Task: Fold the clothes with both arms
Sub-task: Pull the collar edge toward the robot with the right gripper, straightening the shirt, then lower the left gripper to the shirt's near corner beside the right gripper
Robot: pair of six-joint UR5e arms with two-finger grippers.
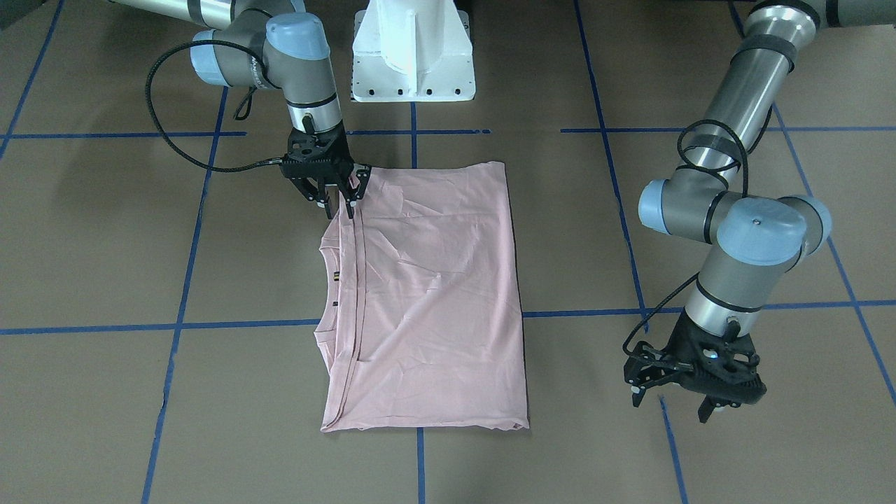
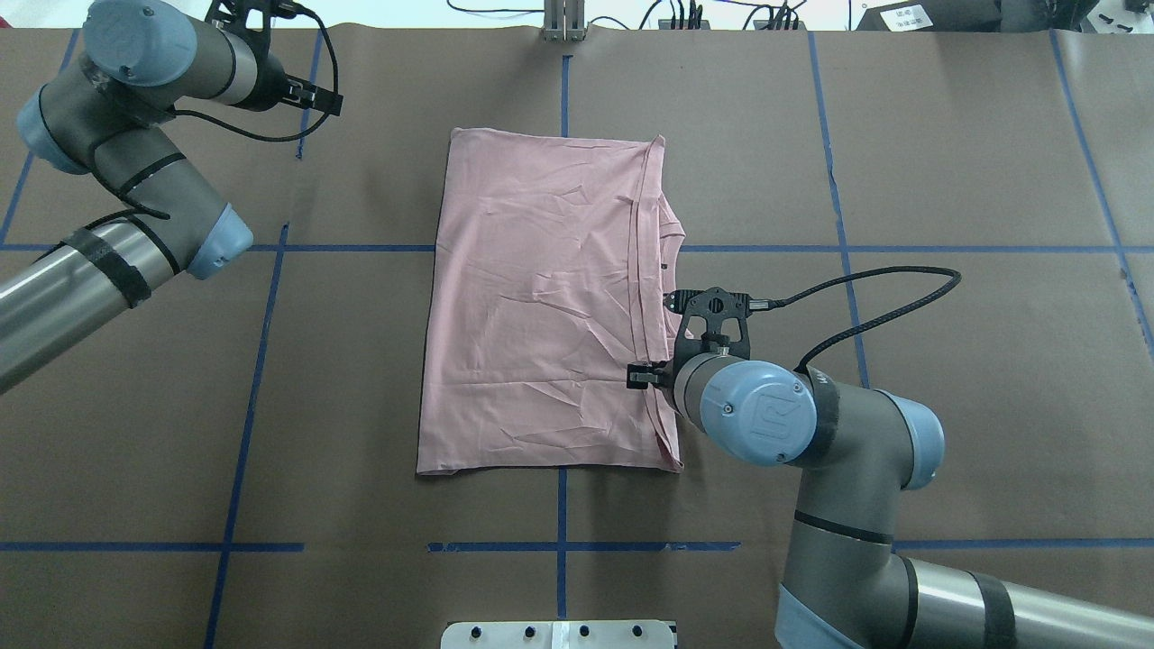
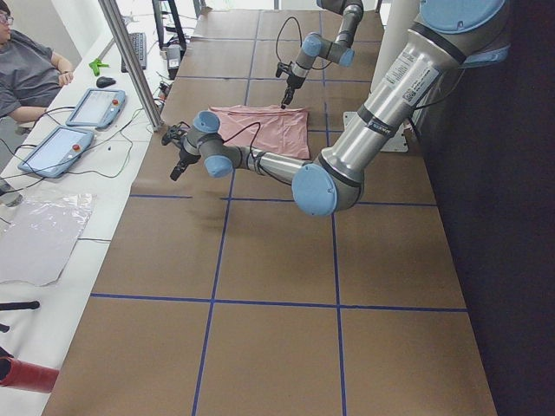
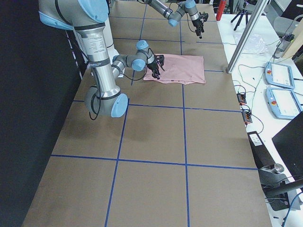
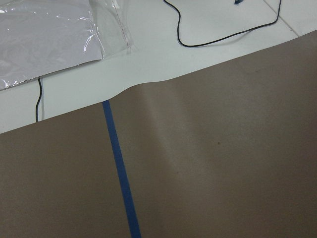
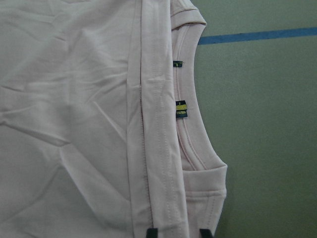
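The pale pink T-shirt (image 1: pixel 434 294) lies folded in half lengthwise on the brown table, plain side up, also in the overhead view (image 2: pixel 541 306). Its collar and small dark tags (image 6: pixel 181 109) show along one long edge. My right gripper (image 1: pixel 338 204) is over that edge near the corner closest to the robot, open. Its fingertips (image 6: pixel 151 232) stand on either side of the folded hem band. In the overhead view my right gripper (image 2: pixel 651 372) shows beside the wrist. My left gripper (image 1: pixel 673 406) is open and empty above bare table, well away from the shirt near the far edge (image 2: pixel 311 93).
The white pedestal base (image 1: pixel 413 56) stands behind the shirt. Blue tape lines (image 1: pixel 178 325) cross the table. The left wrist view shows the table's edge, a white bench with a clear plastic bag (image 5: pixel 44 34) and a black cable (image 5: pixel 218 37). An operator (image 3: pixel 26 69) sits at that bench.
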